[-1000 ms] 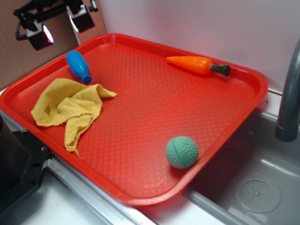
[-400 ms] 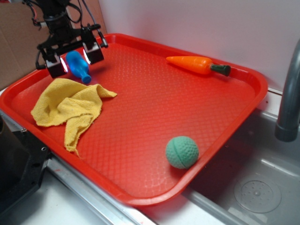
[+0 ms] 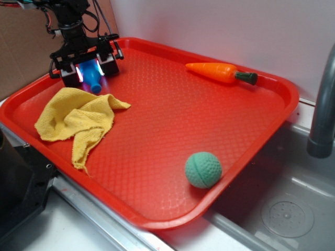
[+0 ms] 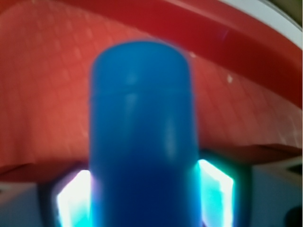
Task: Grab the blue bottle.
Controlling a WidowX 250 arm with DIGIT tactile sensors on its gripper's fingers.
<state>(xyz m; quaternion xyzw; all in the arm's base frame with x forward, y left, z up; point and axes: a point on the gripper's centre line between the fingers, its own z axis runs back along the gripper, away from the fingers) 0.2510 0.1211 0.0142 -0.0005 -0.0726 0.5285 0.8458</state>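
Note:
The blue bottle (image 3: 95, 82) lies on its side at the back left of the red tray (image 3: 291, 97), neck pointing toward the yellow cloth (image 3: 73, 119). My gripper (image 3: 89, 71) is lowered over the bottle's fat body, one finger on each side. In the wrist view the bottle (image 4: 143, 123) fills the middle, and my gripper (image 4: 144, 201) stands open, its glowing pads (image 4: 215, 191) flanking the bottle closely. Whether the pads touch it is unclear.
An orange carrot (image 3: 217, 71) lies at the tray's back right. A green dimpled ball (image 3: 203, 169) sits near the front right rim. A grey faucet (image 3: 322, 112) and a sink basin (image 3: 285, 212) are to the right. The tray's raised rim is just behind the bottle.
The gripper came down from above the tray's back left corner and now straddles the blue bottle. The bottle has turned slightly; the cloth, carrot and ball have not moved.

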